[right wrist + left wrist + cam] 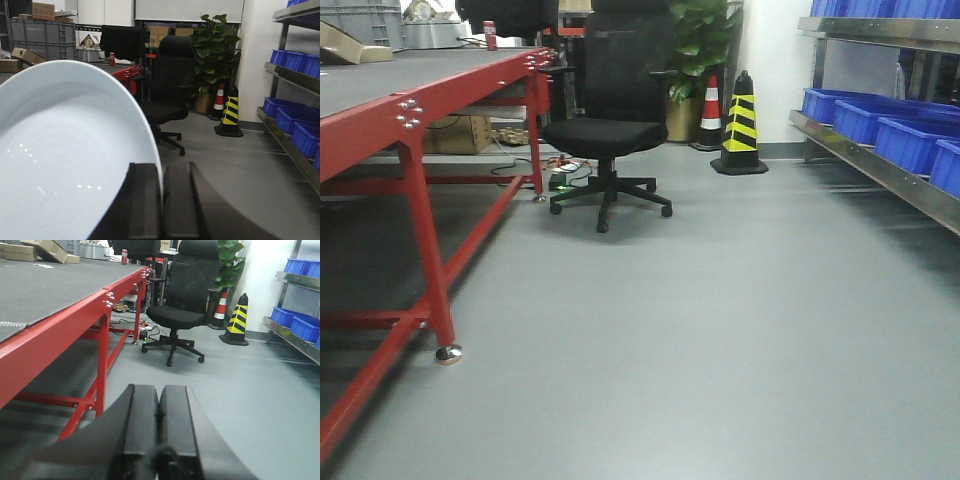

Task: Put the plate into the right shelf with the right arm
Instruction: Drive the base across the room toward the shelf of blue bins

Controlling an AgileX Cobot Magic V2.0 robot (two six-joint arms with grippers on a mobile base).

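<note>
The right gripper pinches one round white plate by its rim; one shiny steel rack shelf stands right of its fingers; the left gripper is clenched, empty.

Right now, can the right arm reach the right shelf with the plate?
Probably not yet. The right claw grips the plate by its rim, but the right shelf stands off to the right across bare floor. Nothing blocks the way; the blue bins line the lower tier, though.
</note>
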